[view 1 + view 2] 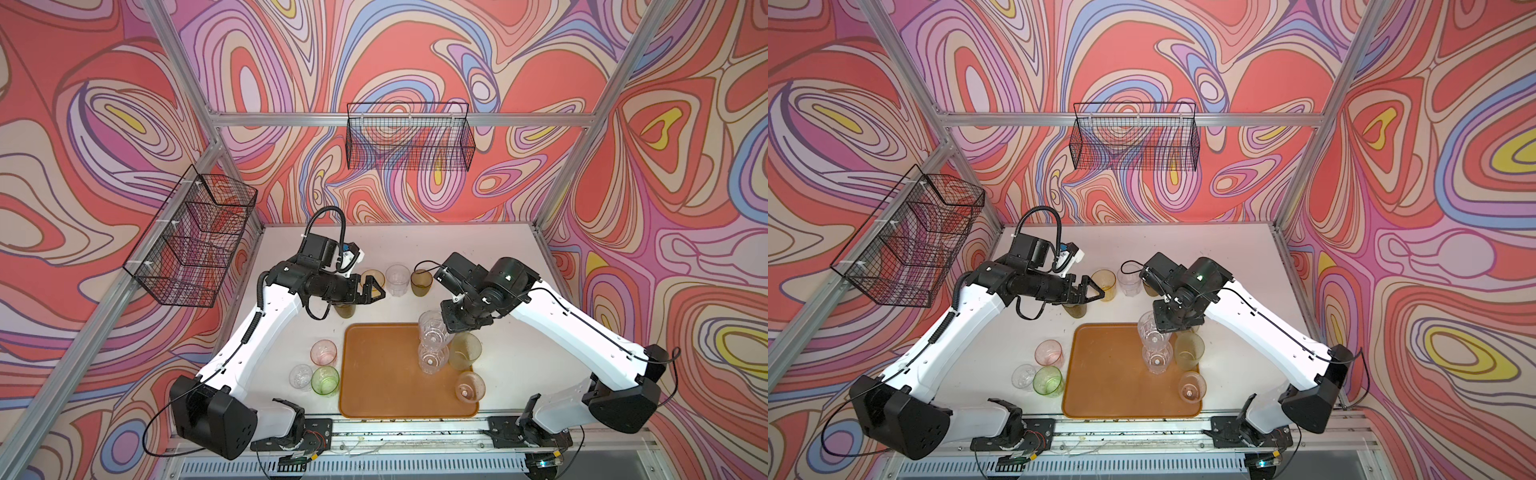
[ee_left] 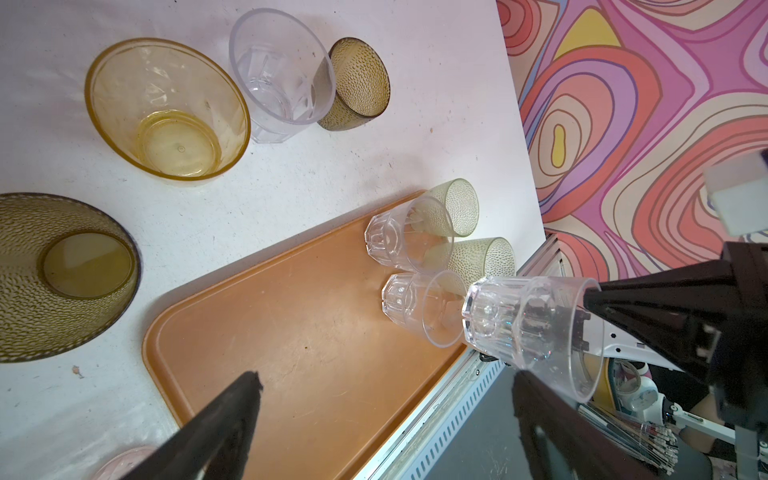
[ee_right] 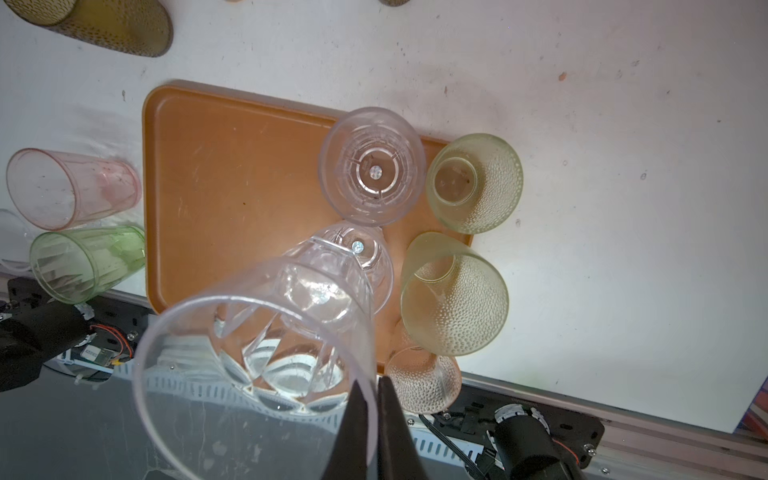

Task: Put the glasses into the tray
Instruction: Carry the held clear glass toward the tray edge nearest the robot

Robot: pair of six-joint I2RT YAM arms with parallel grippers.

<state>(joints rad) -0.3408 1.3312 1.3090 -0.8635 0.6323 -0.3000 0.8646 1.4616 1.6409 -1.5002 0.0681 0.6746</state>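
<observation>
A clear faceted tumbler (image 1: 432, 328) hangs over the right half of the orange tray (image 1: 382, 382), just right of centre in a top view, above another clear tumbler (image 1: 433, 360) that stands on the tray. The right tool (image 3: 371, 384) pinches its rim, one finger inside the wall and one outside. A pale green tumbler (image 1: 465, 351) stands just to the right, at the tray's edge. Above centre the left tool (image 1: 376, 291), spread wide, hovers beside an amber tumbler (image 2: 166, 108) on the tabletop (image 1: 415, 245).

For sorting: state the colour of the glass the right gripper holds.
Colourless glass; right wrist view.
</observation>
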